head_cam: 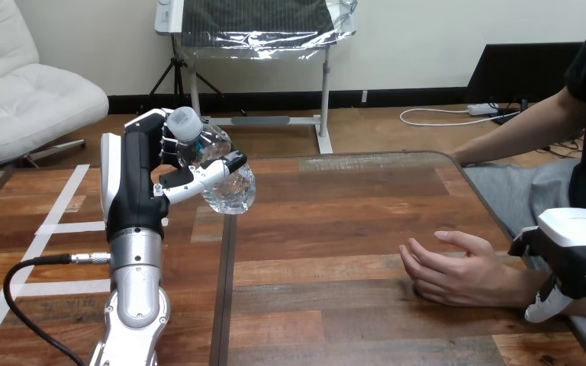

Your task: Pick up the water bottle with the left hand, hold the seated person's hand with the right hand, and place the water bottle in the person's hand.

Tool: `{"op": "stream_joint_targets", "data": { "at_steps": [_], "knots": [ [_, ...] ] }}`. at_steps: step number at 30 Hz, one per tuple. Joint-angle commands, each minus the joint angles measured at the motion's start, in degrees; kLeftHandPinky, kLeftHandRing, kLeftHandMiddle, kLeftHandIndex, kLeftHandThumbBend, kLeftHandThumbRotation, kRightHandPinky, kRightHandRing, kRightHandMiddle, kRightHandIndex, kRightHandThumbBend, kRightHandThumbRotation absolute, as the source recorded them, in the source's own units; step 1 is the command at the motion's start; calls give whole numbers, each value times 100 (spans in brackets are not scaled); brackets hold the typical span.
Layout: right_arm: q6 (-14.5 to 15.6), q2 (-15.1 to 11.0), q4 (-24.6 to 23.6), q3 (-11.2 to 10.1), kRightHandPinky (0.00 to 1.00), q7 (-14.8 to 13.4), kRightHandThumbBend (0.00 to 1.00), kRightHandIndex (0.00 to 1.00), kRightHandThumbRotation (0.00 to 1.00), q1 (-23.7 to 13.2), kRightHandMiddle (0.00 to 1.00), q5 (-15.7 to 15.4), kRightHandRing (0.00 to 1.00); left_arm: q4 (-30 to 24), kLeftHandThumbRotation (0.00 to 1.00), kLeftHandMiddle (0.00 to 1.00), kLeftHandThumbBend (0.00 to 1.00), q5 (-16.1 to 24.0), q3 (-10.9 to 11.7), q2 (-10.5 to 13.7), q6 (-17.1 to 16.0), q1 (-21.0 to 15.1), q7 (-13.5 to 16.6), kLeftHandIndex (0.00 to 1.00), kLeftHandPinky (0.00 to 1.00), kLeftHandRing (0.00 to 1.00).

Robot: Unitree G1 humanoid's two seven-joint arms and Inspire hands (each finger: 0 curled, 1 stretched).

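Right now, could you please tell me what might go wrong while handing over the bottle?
The bottle is held tilted and high in the left hand, so it might slip and drop onto the table. The person's hand rests far to the right, fingers half curled, so the bottle may meet fingers, not palm.

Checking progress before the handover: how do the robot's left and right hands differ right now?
The left hand is up above the table; the right hand sits low at its right edge. The left hand is curled round the water bottle; the right hand is beside the person's wrist, and I cannot tell whether it holds it. Both are black with white shells.
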Motion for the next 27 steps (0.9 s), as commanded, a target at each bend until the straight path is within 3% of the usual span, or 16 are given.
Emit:
{"op": "stream_joint_targets", "data": {
  "at_steps": [1, 10, 27],
  "knots": [
    [28, -253, -96, -92, 71, -3, 67, 81, 0, -474, 84, 72, 81, -465, 0, 46, 73, -1, 80, 63, -222, -268, 11, 46, 41, 43],
    [-6, -307, 21, -79, 70, -64, 68, 79, 0, -484, 83, 112, 80, -588, 0, 46, 74, 13, 74, 46, -109, -236, 10, 46, 42, 44],
    [19, -334, 23, -17, 68, -138, 64, 79, 0, -451, 82, 148, 79, -546, 0, 46, 72, -27, 87, 47, -269, -221, 2, 46, 39, 43]
  ]
}}
